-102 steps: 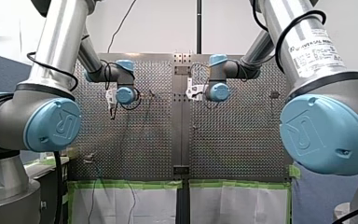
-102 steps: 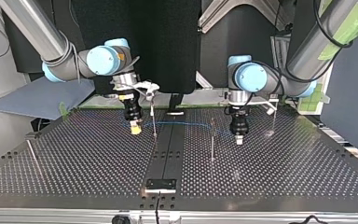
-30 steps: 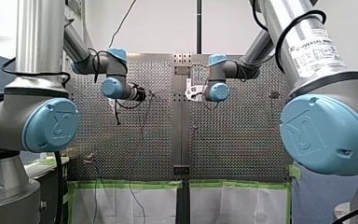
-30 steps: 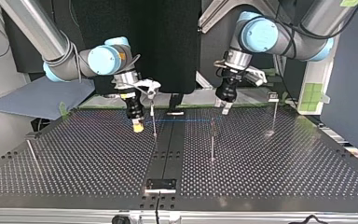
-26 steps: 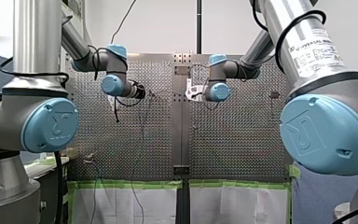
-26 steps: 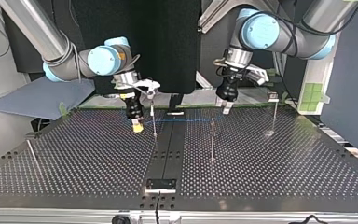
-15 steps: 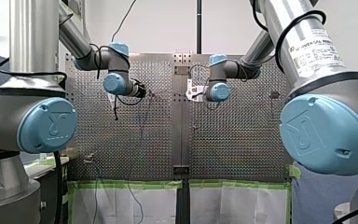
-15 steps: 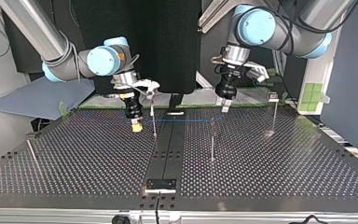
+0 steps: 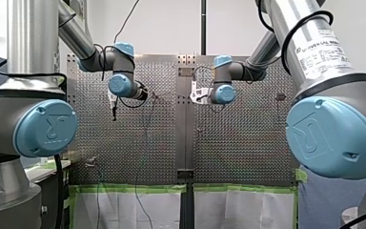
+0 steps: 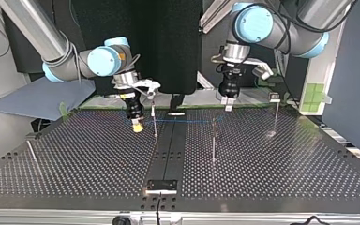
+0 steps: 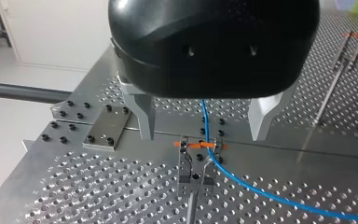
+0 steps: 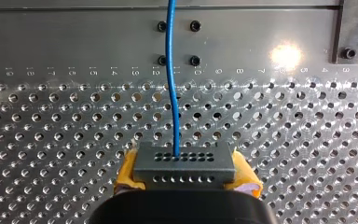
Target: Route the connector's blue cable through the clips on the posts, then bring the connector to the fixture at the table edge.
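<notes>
My right gripper [image 12: 185,176] is clamped on the connector [image 12: 184,164], a dark block with rows of small holes, its yellow pads [image 12: 127,169] pressed on either side. From one of the upper holes the blue cable [image 12: 171,70] runs straight ahead of the gripper over the perforated table [image 12: 284,140]. The right wrist view does not show where it goes from there. The top view does: the cable stretches level from this gripper, past a thin post [image 10: 154,123] just beside it, across the dark middle strip to a second post [image 10: 213,140], above which my left gripper [image 10: 228,104] hangs. Only the left wrist view shows that gripper's state. Its two metal fingers [image 11: 144,116] stand well apart, gripping nothing, with the cable passing between them. Just ahead of them the cable crosses the top of a metal clip [image 11: 196,163] at a thin orange band [image 11: 200,145], then sweeps off to one side over the holes. The fixture [image 10: 161,185] sits at the table's near edge in the top view, well apart from the connector. In the front view the cable is too thin to follow.
</notes>
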Tool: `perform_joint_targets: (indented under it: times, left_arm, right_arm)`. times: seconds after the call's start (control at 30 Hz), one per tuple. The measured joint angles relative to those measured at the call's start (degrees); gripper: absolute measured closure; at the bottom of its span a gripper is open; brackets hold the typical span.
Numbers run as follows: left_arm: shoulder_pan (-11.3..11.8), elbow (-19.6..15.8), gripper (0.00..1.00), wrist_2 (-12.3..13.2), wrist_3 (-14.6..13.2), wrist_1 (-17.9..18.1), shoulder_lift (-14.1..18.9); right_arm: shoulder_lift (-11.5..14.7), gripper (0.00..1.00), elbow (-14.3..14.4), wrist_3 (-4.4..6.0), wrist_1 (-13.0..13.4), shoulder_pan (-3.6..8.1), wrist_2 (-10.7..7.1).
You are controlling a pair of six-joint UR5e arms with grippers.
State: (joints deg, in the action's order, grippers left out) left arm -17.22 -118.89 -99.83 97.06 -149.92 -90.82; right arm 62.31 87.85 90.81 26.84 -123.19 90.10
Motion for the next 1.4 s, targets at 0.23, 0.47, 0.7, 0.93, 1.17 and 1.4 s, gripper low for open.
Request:
perform_joint_targets:
  times: [0.23,0.47,0.7,0.93,1.17,1.4]
  left_arm:
    - [-0.26,0.0,0.0,-0.95,-2.21,-0.2,-0.04]
    - [-0.32,0.32,0.0,-1.09,-2.53,-0.01,-0.5]
    - [-1.45,2.8,0.0,-2.31,-4.88,-1.51,-2.96]
    - [-2.61,5.32,0.0,-3.15,-6.06,-2.46,-4.05]
    - [-5.65,8.47,0.0,-6.04,-6.0,-4.14,-6.95]
    - [-8.91,11.74,0.0,-9.29,-6.09,-4.07,-10.19]
  right_arm:
    - [-0.02,1.0,0.0,0.0,-0.02,0.0,0.0]
    - [-0.02,1.0,0.0,0.0,0.2,0.15,0.03]
    - [-0.08,1.0,-0.01,0.0,0.32,0.9,0.61]
    - [-0.49,1.0,-0.04,0.0,0.46,1.85,0.84]
    - [-0.79,1.0,-0.05,0.0,0.56,2.05,0.59]
    - [-0.81,1.0,-0.05,0.0,0.76,2.1,0.08]
